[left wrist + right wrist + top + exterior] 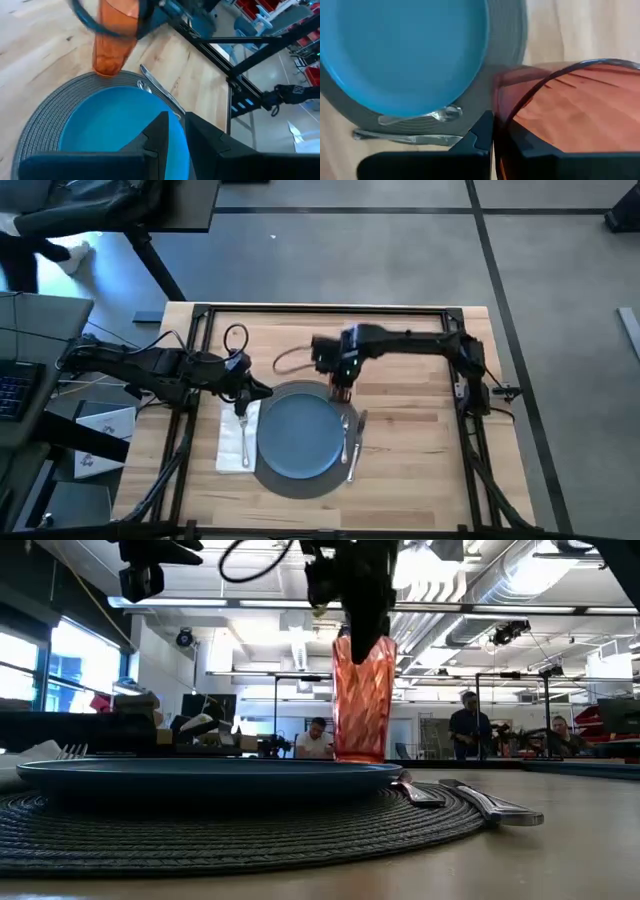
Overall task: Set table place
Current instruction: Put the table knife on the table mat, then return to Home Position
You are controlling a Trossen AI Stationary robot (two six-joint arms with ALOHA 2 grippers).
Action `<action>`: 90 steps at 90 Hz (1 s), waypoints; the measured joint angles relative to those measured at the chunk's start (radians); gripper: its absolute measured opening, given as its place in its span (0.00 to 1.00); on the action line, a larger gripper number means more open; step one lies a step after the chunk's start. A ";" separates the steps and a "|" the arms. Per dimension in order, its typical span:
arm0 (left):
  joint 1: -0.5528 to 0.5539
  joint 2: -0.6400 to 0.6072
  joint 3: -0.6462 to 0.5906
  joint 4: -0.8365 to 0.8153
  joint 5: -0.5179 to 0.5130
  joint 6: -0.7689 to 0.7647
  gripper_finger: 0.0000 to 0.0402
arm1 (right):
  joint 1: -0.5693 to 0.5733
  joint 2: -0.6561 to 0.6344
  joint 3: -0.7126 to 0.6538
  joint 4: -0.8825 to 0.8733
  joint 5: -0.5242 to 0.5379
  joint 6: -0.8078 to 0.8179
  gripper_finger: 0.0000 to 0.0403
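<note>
Clearly the right end effector (340, 387) is clamped over the rim of the ribbed orange plastic tumbler (362, 698), one finger inside the wall and one outside, as the right wrist view shows. Gripping by the rim keeps the glass upright and leaves its base free to settle. The tumbler stands at or just above the far edge of the round dark grey woven mat (300, 480); I cannot tell whether it touches down yet. That spot, beyond the knife and spoon, is where a drink belongs in a setting, so the placing looks nearly done, with only release and withdrawal left.

Outward from the glass, the round blue plate (300, 435) sits centred on the mat. A silver spoon (346, 438) and silver knife (357, 442) lie side by side just beside the plate, toward the right edge of the light wooden tabletop (420, 450). On the opposite side a silver fork (243, 438) rests on a folded white napkin (232, 442), toward the left edge.

The left end effector (262, 391) hovers near the far end of the napkin, its fingers nearly closed and holding nothing, apparently waiting clear of the other arm.
</note>
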 joint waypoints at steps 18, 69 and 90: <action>0.000 0.000 0.000 0.000 0.008 0.037 0.13 | 0.048 0.000 -0.063 0.063 0.014 0.092 0.00; 0.000 0.000 0.000 0.000 0.028 0.051 0.13 | 0.067 -0.009 -0.037 0.084 -0.004 0.135 0.39; 0.000 0.000 0.000 0.000 0.030 0.051 0.13 | 0.060 -0.015 0.081 0.011 -0.007 0.095 0.45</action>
